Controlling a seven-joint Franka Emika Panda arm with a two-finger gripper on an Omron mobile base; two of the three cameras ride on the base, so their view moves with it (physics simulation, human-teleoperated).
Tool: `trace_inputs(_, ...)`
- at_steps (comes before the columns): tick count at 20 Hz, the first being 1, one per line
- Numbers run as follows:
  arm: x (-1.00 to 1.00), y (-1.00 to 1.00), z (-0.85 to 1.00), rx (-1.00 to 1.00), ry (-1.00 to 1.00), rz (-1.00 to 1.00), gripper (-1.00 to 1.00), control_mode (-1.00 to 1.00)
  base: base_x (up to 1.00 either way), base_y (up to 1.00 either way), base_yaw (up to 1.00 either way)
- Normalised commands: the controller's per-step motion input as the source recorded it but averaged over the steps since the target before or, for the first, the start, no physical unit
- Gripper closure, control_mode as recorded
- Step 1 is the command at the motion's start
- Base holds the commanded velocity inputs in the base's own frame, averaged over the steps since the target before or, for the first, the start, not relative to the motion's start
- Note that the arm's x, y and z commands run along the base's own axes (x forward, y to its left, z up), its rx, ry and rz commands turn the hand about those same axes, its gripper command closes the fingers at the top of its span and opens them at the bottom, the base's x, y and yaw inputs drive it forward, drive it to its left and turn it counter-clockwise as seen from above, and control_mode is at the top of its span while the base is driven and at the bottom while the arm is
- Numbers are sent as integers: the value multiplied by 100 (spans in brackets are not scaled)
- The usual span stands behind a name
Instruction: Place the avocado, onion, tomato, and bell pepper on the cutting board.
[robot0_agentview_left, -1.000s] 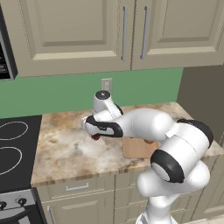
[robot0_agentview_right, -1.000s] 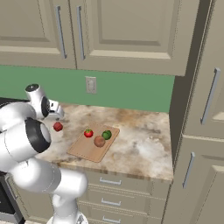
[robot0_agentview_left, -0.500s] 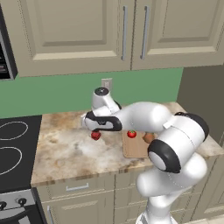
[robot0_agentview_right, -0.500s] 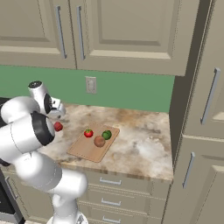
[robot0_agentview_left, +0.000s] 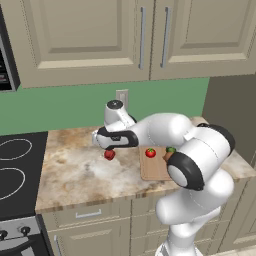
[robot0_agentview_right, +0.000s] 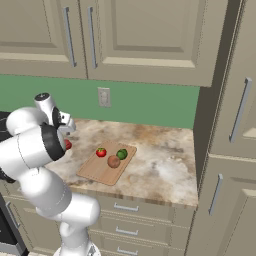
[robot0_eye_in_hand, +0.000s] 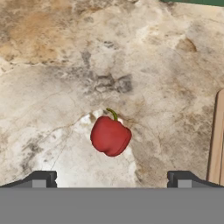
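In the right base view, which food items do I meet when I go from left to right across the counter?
Bell pepper → tomato → onion → avocado. The pepper lies on the bare counter; the other three sit on the cutting board.

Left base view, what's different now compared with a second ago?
The arm has barely moved, keeping the open pincer over the bell pepper, which lies on the counter left of the cutting board. Nothing has been gripped or released. The bell pepper has stayed put, and the tomato, avocado and onion remain on the board.
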Motion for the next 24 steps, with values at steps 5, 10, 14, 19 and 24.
trace_inputs(5,13,1,-13,0,3,0,-100,-100,0,0,0)
trace_inputs(10,16,0,-16,1,5,0,-100,-100,0,0,0)
trace_inputs(14,11,0,-12,0,3,0,-100,-100,0,0,0)
trace_inputs(19,9,1,-12,0,2,0,-100,-100,0,0,0)
trace_inputs(24,3,6,-14,0,1,0,-100,-100,0,0,0)
